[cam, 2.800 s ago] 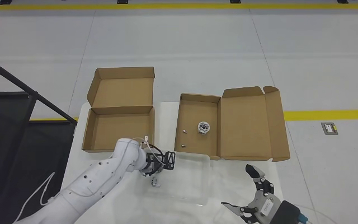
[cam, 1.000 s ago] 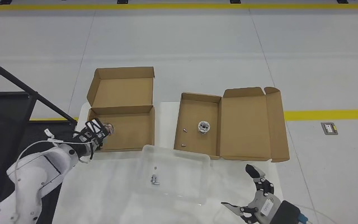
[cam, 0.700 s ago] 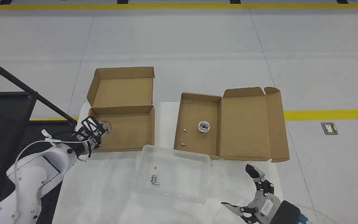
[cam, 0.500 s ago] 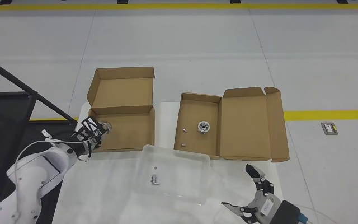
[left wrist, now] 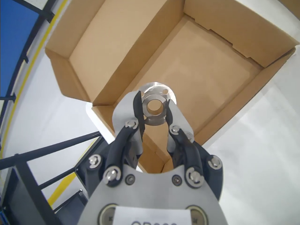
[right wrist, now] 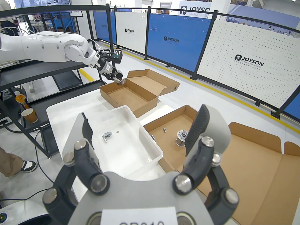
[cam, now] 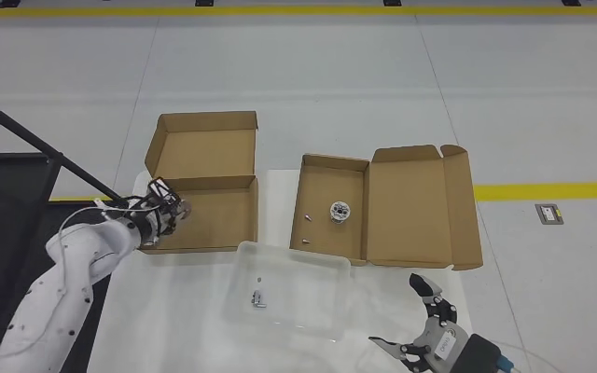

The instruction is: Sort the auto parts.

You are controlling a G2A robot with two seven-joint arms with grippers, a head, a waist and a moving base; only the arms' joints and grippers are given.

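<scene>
My left gripper (left wrist: 153,108) (cam: 173,211) is shut on a round metal flange (left wrist: 156,99) with a centre hole. It hangs over the left end of the left cardboard box (cam: 219,219) (left wrist: 206,71), well above the rim. The flange (right wrist: 120,80) shows small between that gripper's fingers in the right wrist view. A clear plastic bin (cam: 317,308) (right wrist: 145,141) at the table's front holds a small metal bracket (cam: 257,299) (right wrist: 107,136). The right cardboard box (cam: 322,177) (right wrist: 168,120) holds a round metal part (cam: 340,212) (right wrist: 181,137) and small bolts (cam: 307,220). My right gripper (cam: 410,322) (right wrist: 143,129) is open near the table's front right corner.
Both boxes have their lids folded open, the left one toward the back (cam: 203,145), the right one to the right (cam: 420,205). A black shelf frame (cam: 56,163) stands left of the table, with a bottle (right wrist: 20,99) and a paper cup (right wrist: 30,115) on it.
The left arm lifted the flange out of the bin, carried it left to the left box's end, then edged slightly up and right over its rim. The right arm has stayed still.
</scene>
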